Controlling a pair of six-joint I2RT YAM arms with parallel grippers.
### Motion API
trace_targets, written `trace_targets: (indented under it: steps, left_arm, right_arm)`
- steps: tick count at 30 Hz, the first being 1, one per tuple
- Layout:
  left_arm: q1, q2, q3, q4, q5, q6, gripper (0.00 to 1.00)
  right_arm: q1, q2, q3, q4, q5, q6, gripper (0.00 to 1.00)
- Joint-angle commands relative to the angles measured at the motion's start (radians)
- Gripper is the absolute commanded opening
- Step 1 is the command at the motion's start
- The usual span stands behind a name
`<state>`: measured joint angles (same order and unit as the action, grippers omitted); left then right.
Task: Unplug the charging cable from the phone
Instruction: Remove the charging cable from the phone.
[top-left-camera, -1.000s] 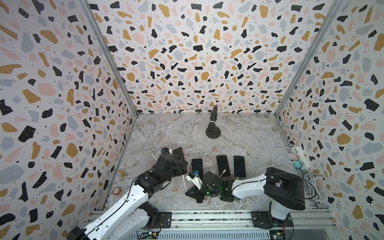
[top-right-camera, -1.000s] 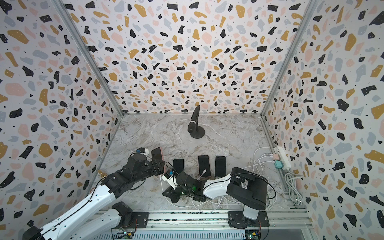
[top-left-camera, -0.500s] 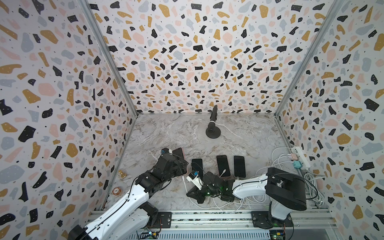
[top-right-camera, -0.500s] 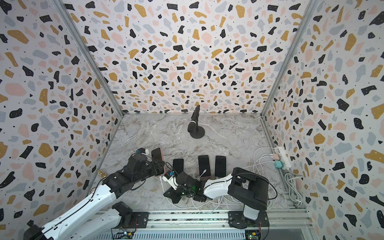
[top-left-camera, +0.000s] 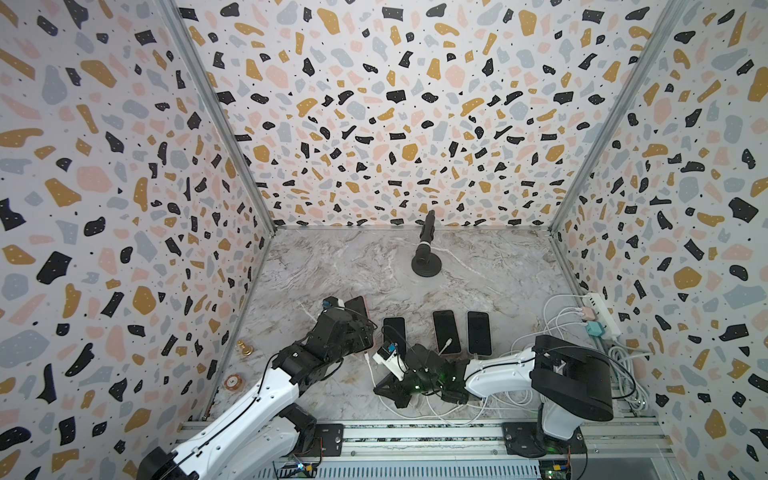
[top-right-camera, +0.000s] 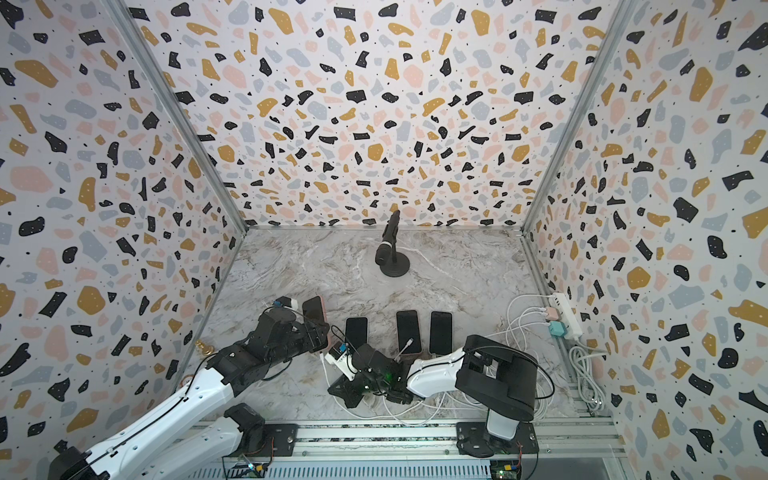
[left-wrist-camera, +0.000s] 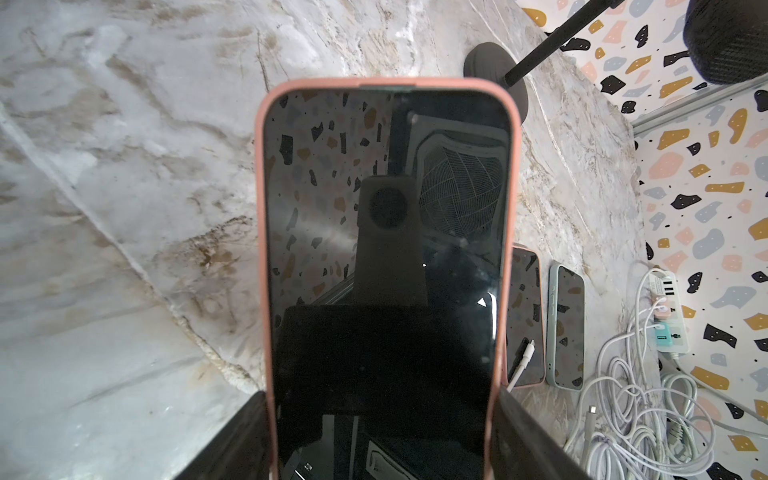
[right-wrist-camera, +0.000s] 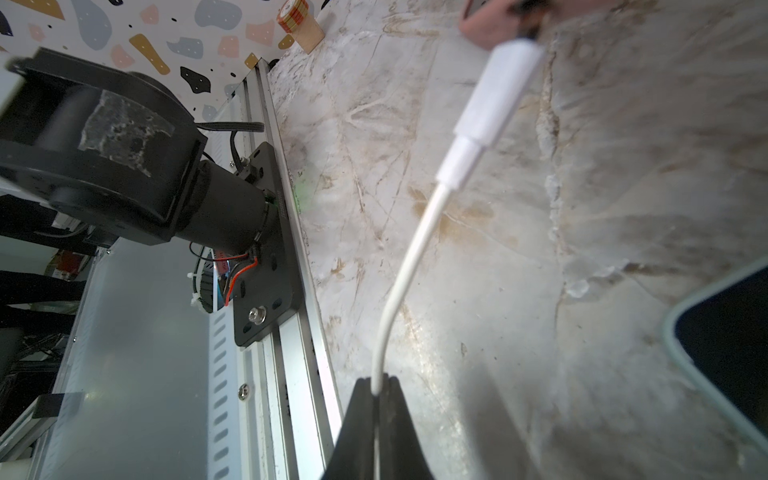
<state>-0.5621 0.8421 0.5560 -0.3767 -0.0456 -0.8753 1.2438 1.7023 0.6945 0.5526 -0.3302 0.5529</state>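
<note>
The phone (left-wrist-camera: 384, 232), dark-screened in a pink case, is held up above the marble floor left of a row of phones in both top views (top-left-camera: 358, 306) (top-right-camera: 313, 309). My left gripper (left-wrist-camera: 382, 409) is shut on its two long sides near the lower end, one finger (left-wrist-camera: 249, 440) on each side, and it covers that end from above (top-left-camera: 360, 332). The white charging cable (right-wrist-camera: 415, 249) runs from my right gripper (right-wrist-camera: 376, 384), which is shut on it, to its plug (right-wrist-camera: 494, 95). The plug's tip meets the pink case's edge (right-wrist-camera: 478, 25). From above, my right gripper (top-left-camera: 379, 386) sits low, just right of the left one.
Three other phones (top-left-camera: 395, 332) (top-left-camera: 446, 330) (top-left-camera: 478, 332) lie in a row, one with a loose cable end (top-left-camera: 446, 345) on it. A microphone stand (top-left-camera: 426, 259) stands at the back. A power strip (top-left-camera: 600, 313) and tangled white cables (top-left-camera: 519, 399) fill the right.
</note>
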Motion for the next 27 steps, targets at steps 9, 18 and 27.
trace_targets:
  steps: [9,18,27]
  left_arm:
    - [0.001,0.012,-0.002,0.087,-0.015,0.005,0.55]
    - [0.002,0.013,0.001,0.09,-0.021,0.002,0.55]
    - [0.002,0.017,0.03,0.059,-0.061,-0.001,0.55]
  right_arm:
    - [0.005,-0.036,-0.005,0.005,-0.013,-0.002,0.0]
    - [0.004,-0.038,-0.005,-0.011,-0.011,-0.004,0.0]
    - [0.005,-0.041,-0.01,-0.028,-0.015,-0.008,0.0]
